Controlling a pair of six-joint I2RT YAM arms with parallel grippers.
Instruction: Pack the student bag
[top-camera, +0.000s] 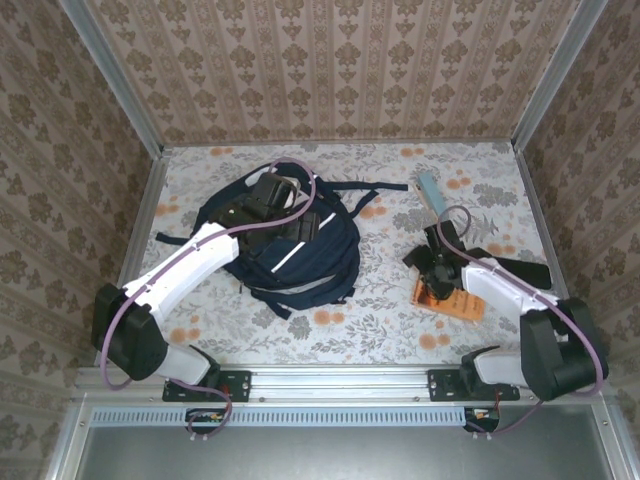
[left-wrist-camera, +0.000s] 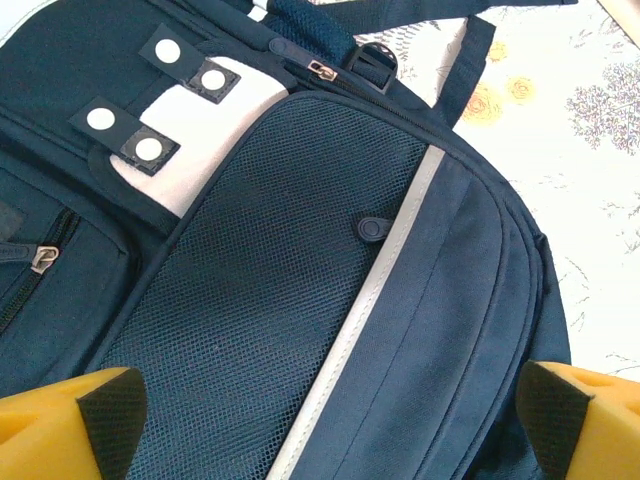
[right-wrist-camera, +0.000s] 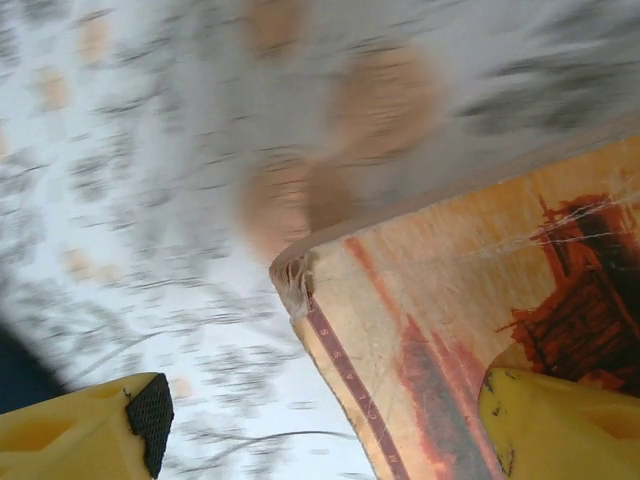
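While the large dark navy fabric backpack with a white stripe (top-camera: 300, 265) lies flat left of centre on the floral-patterned table (top-camera: 400, 335), its zips (left-wrist-camera: 320, 68) look closed, so anything brought over may find no opening; the left gripper (left-wrist-camera: 328, 405) hovers over its mesh pocket (left-wrist-camera: 280, 300), jaws spread wide, grasping nothing. The right gripper (right-wrist-camera: 335, 420) straddles the frayed corner of a thin orange paperback book (right-wrist-camera: 450, 300), jaws apart, not clenched; a pinch so near the corner could let the book pivot and slip, though the blurred wrist view makes contact hard to judge. A pale blue flat strip (top-camera: 431, 188) and a black flat object (top-camera: 525, 270) lie nearby; loose navy straps (top-camera: 375, 188) could snag.
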